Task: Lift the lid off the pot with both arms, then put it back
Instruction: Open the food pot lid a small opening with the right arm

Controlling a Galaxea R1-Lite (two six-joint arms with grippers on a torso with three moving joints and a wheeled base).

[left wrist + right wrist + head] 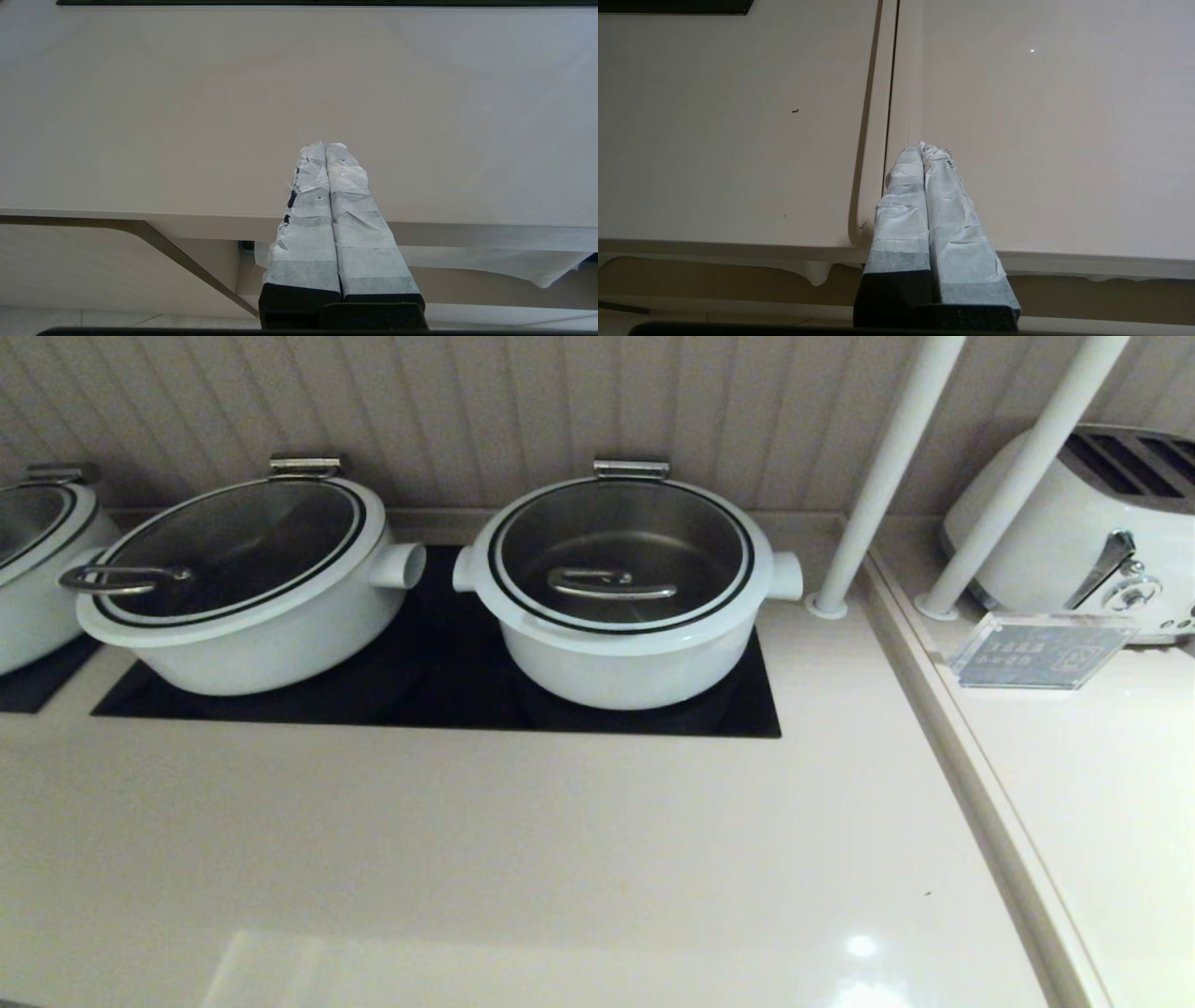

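Observation:
The white pot [621, 663] stands on the black cooktop [448, 700] with a stubby handle on each side and a steel hinge bracket [631, 469] at its back. The glass lid [624, 555] lies closed on it, its bent steel bar handle [611, 583] at the centre. Neither arm shows in the head view. My left gripper [325, 145] is shut and empty over the bare counter near its front edge. My right gripper [921, 145] is shut and empty over the counter's seam near the front edge.
A wider white pot [243, 588] with an edge-handled lid stands left of the task pot, a third pot [37, 560] farther left. Two white poles [882, 476] rise at the right. A white toaster [1092, 532] and a clear sign holder [1041, 649] stand on the right-hand counter.

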